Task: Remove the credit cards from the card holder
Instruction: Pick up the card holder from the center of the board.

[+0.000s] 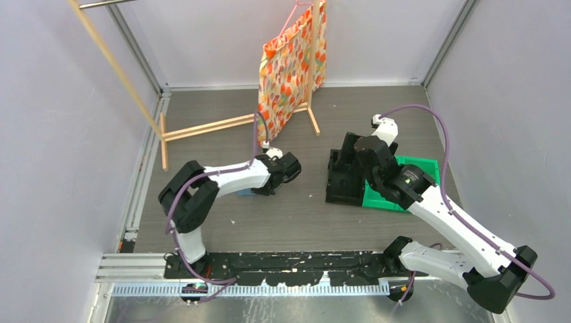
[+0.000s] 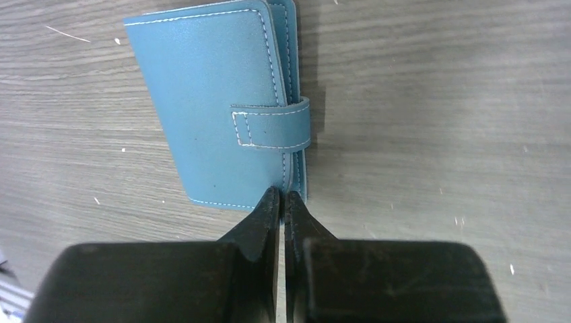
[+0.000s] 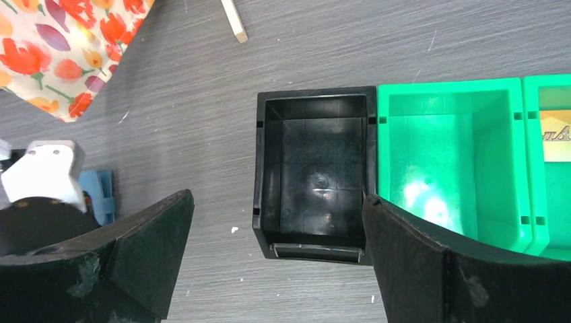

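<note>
Cut-off letters "uS" on tan card (image 3: 556,138)

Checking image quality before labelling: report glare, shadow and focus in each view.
Left wrist: card holder sharp, stitching crisp, narrow shadow along its right edge; left pincer dark, little detail. Right wrist: white glare on the green bin floor, faint sheen in the black bin. Top external: even light, soft shadows, no blur.
</note>
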Available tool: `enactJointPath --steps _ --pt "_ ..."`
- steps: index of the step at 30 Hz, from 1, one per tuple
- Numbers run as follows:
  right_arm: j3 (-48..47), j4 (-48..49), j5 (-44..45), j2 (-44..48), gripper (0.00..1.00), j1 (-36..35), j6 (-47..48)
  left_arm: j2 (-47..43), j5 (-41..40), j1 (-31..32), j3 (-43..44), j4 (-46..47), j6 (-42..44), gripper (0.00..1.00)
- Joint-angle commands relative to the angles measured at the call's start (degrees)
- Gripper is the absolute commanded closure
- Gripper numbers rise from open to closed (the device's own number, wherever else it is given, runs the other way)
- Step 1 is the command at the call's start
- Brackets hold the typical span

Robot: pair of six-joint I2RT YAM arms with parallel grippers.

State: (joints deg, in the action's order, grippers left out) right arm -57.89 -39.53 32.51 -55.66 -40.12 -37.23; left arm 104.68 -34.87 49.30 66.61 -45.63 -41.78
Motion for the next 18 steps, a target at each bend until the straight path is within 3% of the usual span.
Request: enactJointPath --steps 1,5,10,18 --pt "-0.5 -0.3 2.3 -0.6 0.00 -0.3 -0.7 -9.7 9.2 -0.4 -2.8 6.3 3.5 1.00" --pt "2.6 3.9 1.1 0.8 0.00 -0.3 -0.5 -20.1 19.1 -1.8 -5.0 6.9 8.7 0.99" --pt "4.0 8.5 -8.8 -1.0 0.00 -0.3 -1.6 -31.1 35.5 -6.7 -9.0 8.6 9.9 0.99" --pt "9.4 24.7 -37.2 -5.1 0.04 -0.5 4.4 -41.4 56.8 -11.3 -17.1 15.1 11.7 1.00"
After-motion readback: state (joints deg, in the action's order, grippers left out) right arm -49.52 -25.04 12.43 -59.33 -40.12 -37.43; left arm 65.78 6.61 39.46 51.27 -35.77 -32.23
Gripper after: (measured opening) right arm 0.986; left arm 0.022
